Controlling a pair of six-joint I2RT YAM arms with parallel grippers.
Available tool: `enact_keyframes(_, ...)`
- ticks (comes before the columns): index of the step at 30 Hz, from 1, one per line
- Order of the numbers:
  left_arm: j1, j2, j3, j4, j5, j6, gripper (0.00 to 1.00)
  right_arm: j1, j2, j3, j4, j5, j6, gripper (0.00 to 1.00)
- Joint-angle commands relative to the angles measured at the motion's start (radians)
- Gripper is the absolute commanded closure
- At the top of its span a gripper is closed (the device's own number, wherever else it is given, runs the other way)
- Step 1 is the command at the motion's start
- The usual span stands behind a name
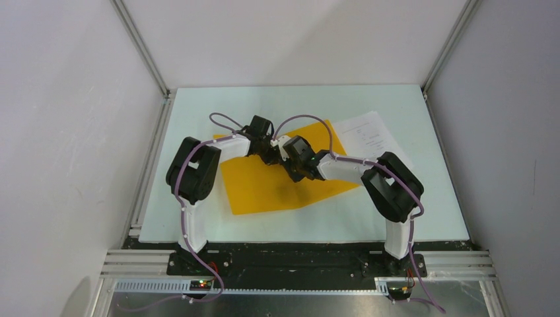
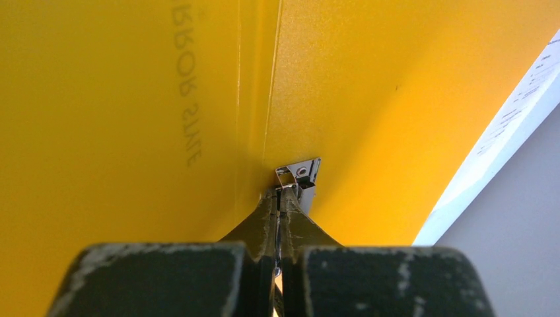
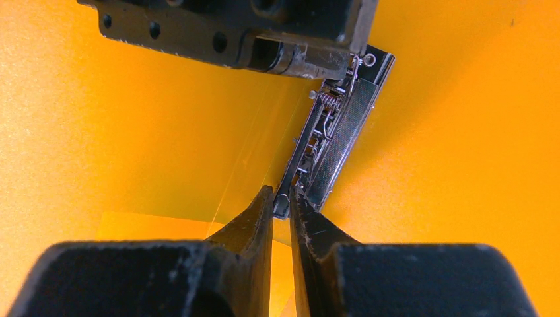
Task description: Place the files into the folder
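Note:
The orange-yellow folder lies open on the table, both covers spread. Its metal clip bar runs along the inner spine. My left gripper is shut on one end of the clip bar. My right gripper is shut on the other end, its thin metal tip pinched between the fingertips. In the top view both grippers meet over the spine, the left and the right. The files, white printed sheets, lie on the table to the right of the folder, partly under its cover; their edge also shows in the left wrist view.
The white table board sits between grey walls with metal frame rails at the sides. The left gripper's black body fills the top of the right wrist view, close to my right fingers.

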Motion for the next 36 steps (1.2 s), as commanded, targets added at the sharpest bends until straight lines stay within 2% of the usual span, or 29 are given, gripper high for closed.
enact_keyframes(1,-0.012,0.068,-0.021,-0.132,-0.091,0.055,1.0,0.008,0.059,-0.072,-0.181,-0.028,0.006,0.84)
enact_keyframes(7,-0.012,0.073,-0.019,-0.136,-0.085,0.054,1.0,0.024,0.039,-0.072,-0.217,0.067,0.022,0.76)
enact_keyframes(10,-0.012,0.075,-0.018,-0.137,-0.082,0.052,1.0,0.025,0.037,-0.073,-0.232,0.054,0.022,0.82)
enact_keyframes(18,-0.012,0.074,-0.018,-0.137,-0.084,0.053,1.0,0.016,0.028,-0.067,-0.204,0.036,0.057,0.88)
enact_keyframes(20,-0.013,0.074,-0.018,-0.137,-0.086,0.054,1.0,0.013,0.015,-0.059,-0.209,0.024,0.046,0.85)
enact_keyframes(21,-0.013,0.074,-0.018,-0.139,-0.086,0.054,1.0,0.013,0.008,-0.051,-0.218,0.005,0.038,0.76)
enact_keyframes(23,-0.012,0.072,-0.017,-0.139,-0.088,0.056,1.0,0.005,-0.026,-0.02,-0.242,-0.012,0.031,0.67)
enact_keyframes(26,-0.012,0.072,-0.017,-0.14,-0.089,0.057,1.0,-0.017,-0.104,0.054,-0.271,-0.053,0.03,0.65)
enact_keyframes(33,-0.014,0.072,-0.017,-0.14,-0.089,0.057,1.0,-0.023,-0.214,0.14,-0.276,0.001,-0.046,0.7)
enact_keyframes(36,-0.015,0.072,-0.015,-0.139,-0.09,0.057,1.0,-0.016,-0.216,0.132,-0.268,-0.043,-0.091,0.79)
